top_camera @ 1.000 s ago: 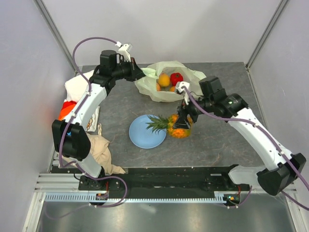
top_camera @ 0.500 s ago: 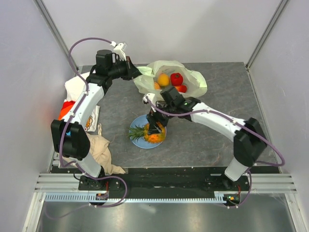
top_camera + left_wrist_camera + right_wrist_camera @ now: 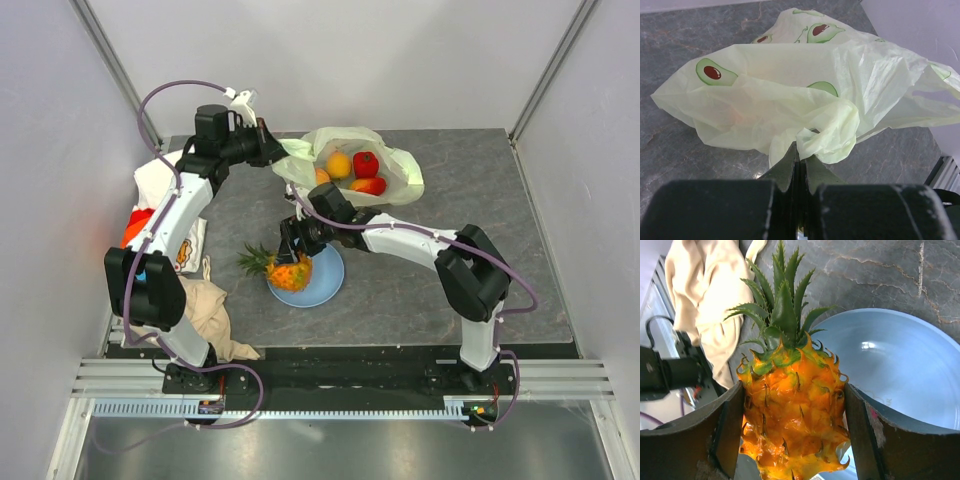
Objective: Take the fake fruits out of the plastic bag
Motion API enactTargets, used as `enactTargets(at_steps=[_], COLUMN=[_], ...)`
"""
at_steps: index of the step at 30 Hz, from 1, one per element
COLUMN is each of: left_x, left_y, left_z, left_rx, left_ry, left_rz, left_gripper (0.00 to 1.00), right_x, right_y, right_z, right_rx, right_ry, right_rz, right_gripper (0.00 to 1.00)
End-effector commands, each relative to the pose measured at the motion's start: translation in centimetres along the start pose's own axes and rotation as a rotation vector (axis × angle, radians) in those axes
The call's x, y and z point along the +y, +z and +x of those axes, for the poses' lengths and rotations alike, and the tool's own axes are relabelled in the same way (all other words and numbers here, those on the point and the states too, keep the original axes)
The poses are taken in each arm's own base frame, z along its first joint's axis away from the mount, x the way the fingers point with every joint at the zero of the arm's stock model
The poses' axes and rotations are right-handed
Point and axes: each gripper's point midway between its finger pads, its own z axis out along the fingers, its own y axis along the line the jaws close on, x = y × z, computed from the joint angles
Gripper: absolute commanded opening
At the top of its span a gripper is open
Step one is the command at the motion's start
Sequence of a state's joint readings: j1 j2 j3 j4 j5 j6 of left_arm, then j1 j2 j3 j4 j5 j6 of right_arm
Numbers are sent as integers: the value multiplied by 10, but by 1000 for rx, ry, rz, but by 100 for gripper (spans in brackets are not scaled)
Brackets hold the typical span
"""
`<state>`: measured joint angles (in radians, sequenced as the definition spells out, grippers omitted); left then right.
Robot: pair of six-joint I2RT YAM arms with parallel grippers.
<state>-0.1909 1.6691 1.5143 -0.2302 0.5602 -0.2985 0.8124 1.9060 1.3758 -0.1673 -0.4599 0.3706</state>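
Note:
The pale yellow-green plastic bag (image 3: 395,172) lies open at the back of the table, with a yellow-orange fruit (image 3: 339,164), a red pepper-like piece (image 3: 366,163) and a peach (image 3: 368,185) inside. My left gripper (image 3: 276,154) is shut on the bag's left edge; in the left wrist view the bag (image 3: 790,90) bunches at my closed fingers (image 3: 801,155). My right gripper (image 3: 292,262) is shut on the orange pineapple (image 3: 286,270), held over the left rim of the light-blue plate (image 3: 328,278). The right wrist view shows the pineapple (image 3: 792,415) between both fingers, its green crown pointing away.
A beige cloth (image 3: 208,312) lies at the front left and shows in the right wrist view (image 3: 710,300). A white cloth (image 3: 160,185) with an orange item (image 3: 138,226) sits at the left edge. Grey walls enclose the table.
My right arm has carried the pineapple leftward from the table's middle to over the plate's left rim. My left gripper has stayed shut on the bag, shifting slightly.

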Motion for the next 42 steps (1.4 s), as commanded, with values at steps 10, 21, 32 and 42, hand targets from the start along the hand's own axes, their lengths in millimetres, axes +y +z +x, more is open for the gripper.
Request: enactTargets(at_steps=[10,21,32,42], left_x=[-6,-11,-14,-15], left_y=[-2,-6,-8,-9], left_z=[-7,-9,-10,-15], left_rx=[-28,-36,-41,-54], left_ry=[-21,-15,-13,9], left_rz=[31,40,50,52], left_gripper=[1,2,2,2], right_x=[0,23,18,27], right_y=[22,12,13,2], right_z=[2,5,39,27], right_rx=[-9,20,88,87], right_ry=[129,111,87,4], right_rz=[-1,-64,-26,-34], right_gripper=[61,63,98,98])
